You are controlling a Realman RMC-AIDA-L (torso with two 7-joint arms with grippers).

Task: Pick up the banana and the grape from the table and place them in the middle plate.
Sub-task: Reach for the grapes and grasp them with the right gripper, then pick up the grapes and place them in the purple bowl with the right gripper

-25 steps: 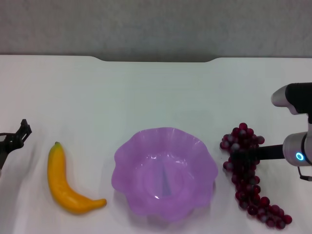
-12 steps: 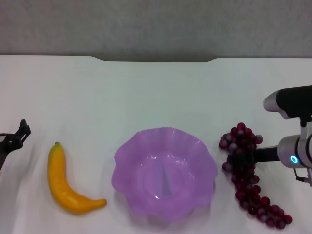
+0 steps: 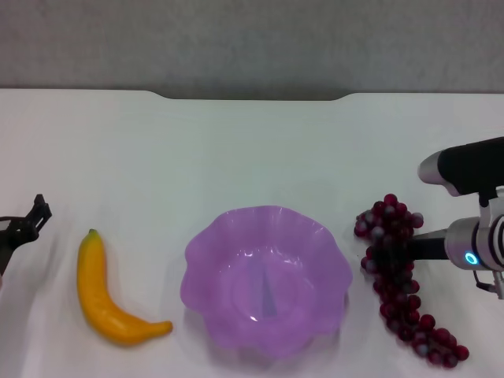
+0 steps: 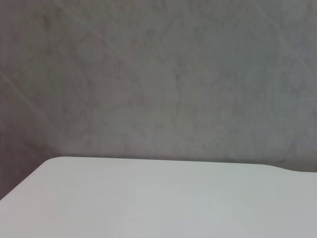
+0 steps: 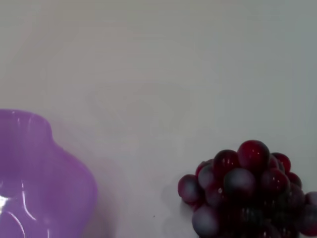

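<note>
Left pincer (image 3: 24, 224) sits at the surface's (image 3: 252, 150) left edge, its state unclear. Banana (image 3: 106, 295) lies beside it, then the empty plate (image 3: 268, 276) in the middle. Grapes (image 3: 398, 276) lie right of the plate, the right pincer (image 3: 387, 250) closing on them.

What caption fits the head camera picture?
Right end effector reaches into the grapes beside an empty purple plate; the banana waits near the parked left end effector.
</note>
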